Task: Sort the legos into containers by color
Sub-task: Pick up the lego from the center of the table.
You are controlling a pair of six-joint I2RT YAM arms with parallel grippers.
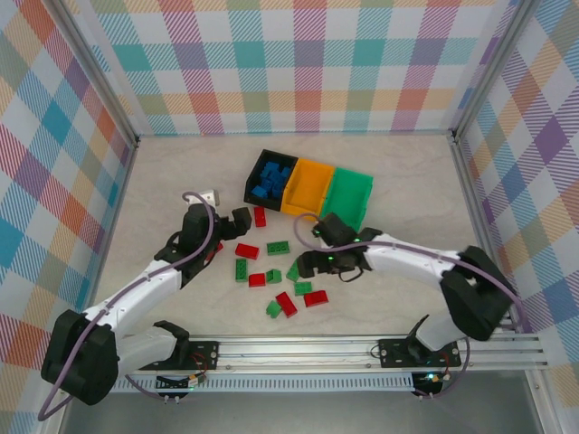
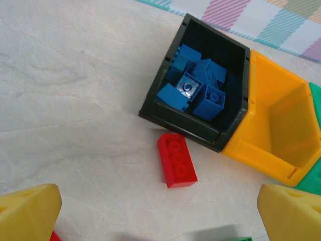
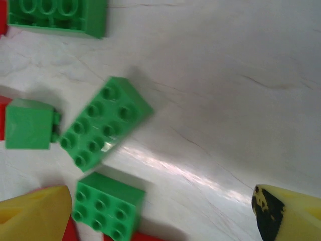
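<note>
Hovering over the counter (image 1: 163,172), the left claw (image 2: 160,213) gapes wide and holds nothing. A red lego (image 2: 176,160) lies flat ahead of it, just beside the black bin (image 2: 180,125), which holds the blue legos (image 2: 193,88). Joined to that bin in a row are the orange bin (image 2: 258,90) and the green bin (image 1: 350,194). Loose legos (image 1: 247,250), red and green, lie scattered between the arms. The right claw (image 3: 160,216) is spread wide too and is empty, above green legos (image 3: 103,123) on the counter.
</note>
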